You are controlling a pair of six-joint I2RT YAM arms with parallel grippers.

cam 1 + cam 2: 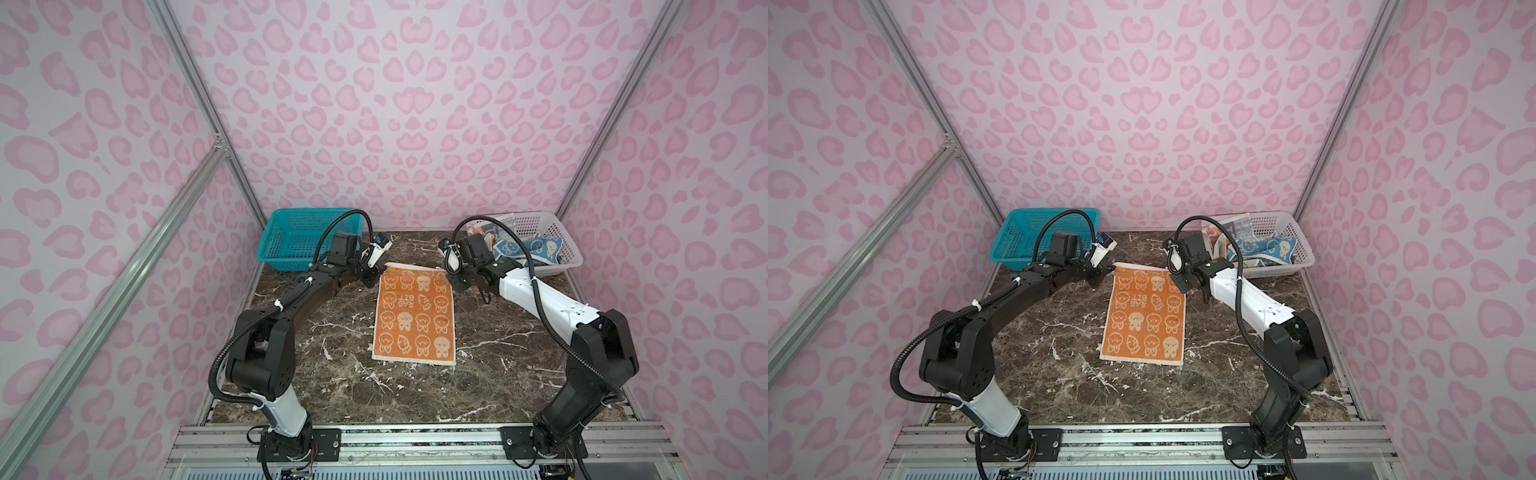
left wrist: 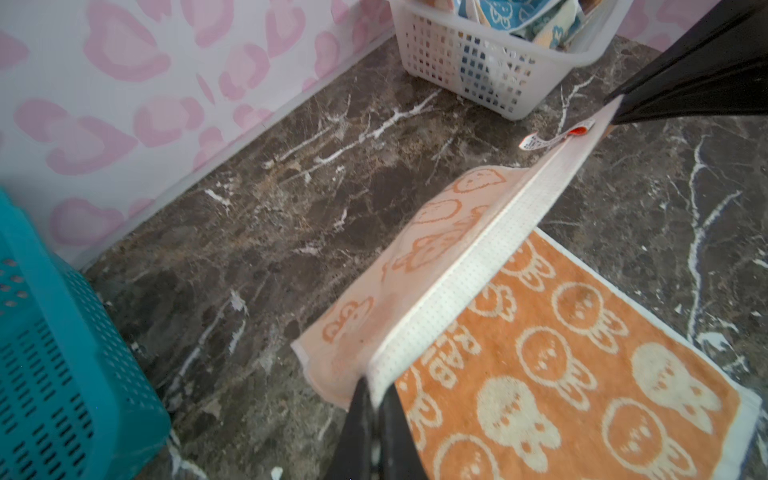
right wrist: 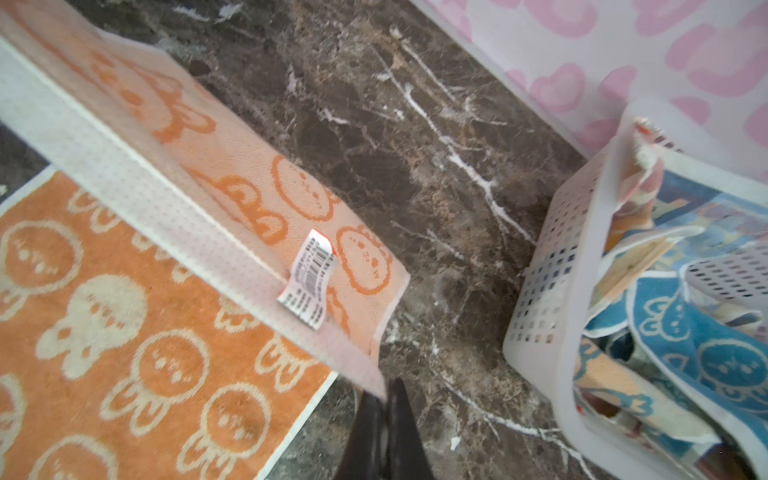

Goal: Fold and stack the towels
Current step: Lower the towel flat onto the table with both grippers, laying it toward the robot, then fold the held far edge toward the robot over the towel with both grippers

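Note:
An orange towel with cream bunnies lies lengthwise mid-table. Its far edge is lifted off the marble, showing the white hem and paler underside. My left gripper is shut on the far-left corner. My right gripper is shut on the far-right corner, beside a barcode label. A blue bunny towel and a cream lettered towel lie crumpled in the white basket.
The white mesh basket stands at the back right, close behind my right wrist. A teal mesh basket stands at the back left. Pink-patterned walls enclose the marble table.

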